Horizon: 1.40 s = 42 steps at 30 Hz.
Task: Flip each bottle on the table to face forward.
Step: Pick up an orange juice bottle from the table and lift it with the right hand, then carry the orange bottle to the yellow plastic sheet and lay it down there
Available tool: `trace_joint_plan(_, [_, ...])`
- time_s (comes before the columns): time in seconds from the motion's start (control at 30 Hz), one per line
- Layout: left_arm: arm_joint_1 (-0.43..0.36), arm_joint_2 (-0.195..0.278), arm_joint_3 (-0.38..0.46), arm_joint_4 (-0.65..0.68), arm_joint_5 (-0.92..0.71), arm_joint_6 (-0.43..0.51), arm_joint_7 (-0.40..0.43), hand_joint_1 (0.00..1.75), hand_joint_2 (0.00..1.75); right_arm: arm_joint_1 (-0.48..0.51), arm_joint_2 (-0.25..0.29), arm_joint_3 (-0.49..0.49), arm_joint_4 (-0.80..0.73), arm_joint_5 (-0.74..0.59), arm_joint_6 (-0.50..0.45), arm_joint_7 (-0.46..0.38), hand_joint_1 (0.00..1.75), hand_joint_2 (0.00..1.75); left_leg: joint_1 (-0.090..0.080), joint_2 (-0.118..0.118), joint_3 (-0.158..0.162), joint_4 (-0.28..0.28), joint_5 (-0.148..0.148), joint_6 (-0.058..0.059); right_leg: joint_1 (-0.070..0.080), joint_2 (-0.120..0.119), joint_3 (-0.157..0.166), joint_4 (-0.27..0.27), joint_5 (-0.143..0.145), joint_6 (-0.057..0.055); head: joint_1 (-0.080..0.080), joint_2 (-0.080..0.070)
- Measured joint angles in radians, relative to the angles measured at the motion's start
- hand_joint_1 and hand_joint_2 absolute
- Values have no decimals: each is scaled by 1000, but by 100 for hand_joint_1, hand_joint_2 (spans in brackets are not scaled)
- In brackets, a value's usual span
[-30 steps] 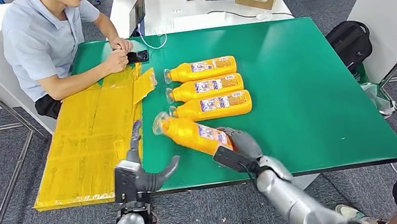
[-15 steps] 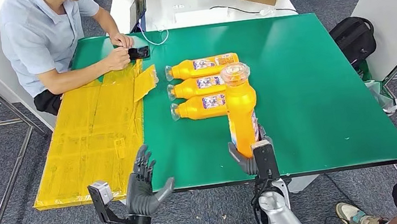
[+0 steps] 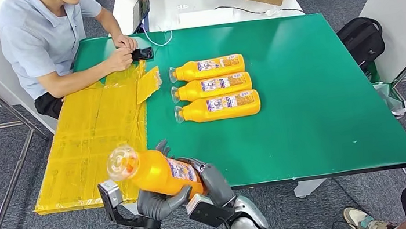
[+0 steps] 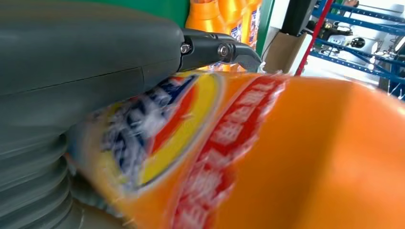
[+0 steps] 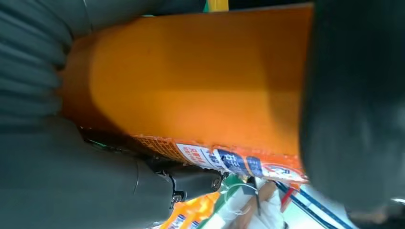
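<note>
- At the far left we see a person [image 3: 49, 43] in a light blue shirt seated at the desk [image 3: 316, 106], both of their hands at a dark phone [image 3: 142, 54] on the green top.
- Just right of them a yellow taped sheet [image 3: 95, 139] covers the left strip of the desk.
- Our left robot hand [image 3: 156, 202] sits off the near edge, cupped under the held bottle [image 3: 155, 172], its fingers curled up against the orange body; the left wrist view shows the label pressed against the thumb, so we read this robot hand as gripping it.
- The held bottle is in the air over the near-left edge of the desk, its long axis tilted: the clear cap points left and slightly up, the base down toward the right. A strip of its label shows near the base.
- Our right robot hand [image 3: 212, 183] is wrapped around the bottle's base end, clamped on it.
- Further right and well apart, three bottles [image 3: 215, 87] lie flat in a tidy stack of rows mid-desk, sides touching, long axes running left to right, caps to the left, labels up.
- At the far right a black backpack [image 3: 360, 41] sits on the floor beside the desk.
</note>
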Motion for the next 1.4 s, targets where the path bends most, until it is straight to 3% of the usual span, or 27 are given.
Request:
trace_joint_plan(0.17, [-5, -2, 4, 3, 67, -7, 23, 0, 175, -19, 0, 63, 28, -28, -4, 4, 175, 175, -1, 0, 0, 0, 0, 0, -1, 0, 0, 0, 0, 0, 0, 0])
trace_joint_plan(0.23, [-3, -2, 8, 2, 90, -11, 14, 87, 175, -31, -1, 81, 43, -39, -3, 15, 175, 175, -1, 0, 0, 0, 0, 0, -1, 0, 0, 0, 0, 0, 0, 0])
trace_joint_plan(0.27, [-1, -2, 10, 0, 100, -13, 9, 131, 175, -38, -2, 90, 53, -42, 0, 20, 161, 175, -1, 1, 0, 0, 0, 0, -1, 0, 0, 0, 0, 0, 0, 0])
trace_joint_plan(0.3, [3, -1, 12, -4, 104, -12, 5, 175, 175, -46, -2, 98, 63, -45, 3, 26, 117, 175, -1, 1, 0, 0, 0, 0, -1, 0, -1, 0, 0, 0, 0, 0])
trace_joint_plan(0.37, [12, 0, 20, -16, 107, -5, 1, 175, 175, -63, -3, 114, 84, -43, 16, 36, 30, 175, -1, 1, 0, 0, 0, 0, -1, 0, -1, 0, 0, 0, 0, 0])
trace_joint_plan(0.4, [15, 1, 24, -22, 105, 1, 1, 175, 175, -70, -3, 122, 93, -37, 21, 41, 0, 131, -1, 1, 0, 0, 0, 0, -1, 0, -1, 0, 0, 0, 0, 0])
trace_joint_plan(0.5, [17, 1, 34, -35, 109, 16, 4, 175, 175, -79, -5, 143, 114, -16, 26, 45, 0, 0, -1, 1, 0, 0, 0, 0, -1, 0, -1, 0, 0, 0, 0, 0])
trace_joint_plan(0.77, [5, -12, 87, -31, 393, -41, 125, 175, 175, -55, -28, 169, 98, -45, -40, -7, 0, 0, -1, 1, 0, 0, 0, 0, -1, 0, -2, 0, 0, 0, 0, 0])
trace_joint_plan(0.93, [-34, -27, 139, -17, 384, 28, 119, 175, 175, -18, -59, 197, 19, -120, -135, -12, 0, 0, -1, 1, 0, 0, 0, 0, -1, 0, -2, 0, 0, 0, 0, 0])
trace_joint_plan(1.13, [-106, -10, 201, 26, 34, 358, -23, 175, 175, 36, -118, 200, -99, -148, -267, -14, 0, 0, -1, 0, 0, 0, 0, 0, -1, 0, -1, 0, 0, 0, 0, 0])
trace_joint_plan(1.2, [-128, -1, 212, 50, -165, 507, -50, 175, 175, 55, -135, 189, -137, -140, -299, -14, 0, 0, -1, 0, 0, 0, 0, 0, -1, 0, -1, 0, 0, 0, 0, 0])
trace_joint_plan(1.3, [-173, 20, 225, 110, -504, 711, -24, 175, 175, 88, -152, 148, -190, -122, -337, -14, 0, 0, -1, 0, -1, 0, 0, 0, -1, 0, -1, 0, 0, 0, 0, 0])
trace_joint_plan(1.4, [-199, 37, 231, 162, -633, 760, 6, 175, 175, 102, -164, 114, -219, -114, -340, -14, 0, 0, -1, 0, -1, 0, 0, 0, -1, 0, -1, 0, 0, 0, 0, 0])
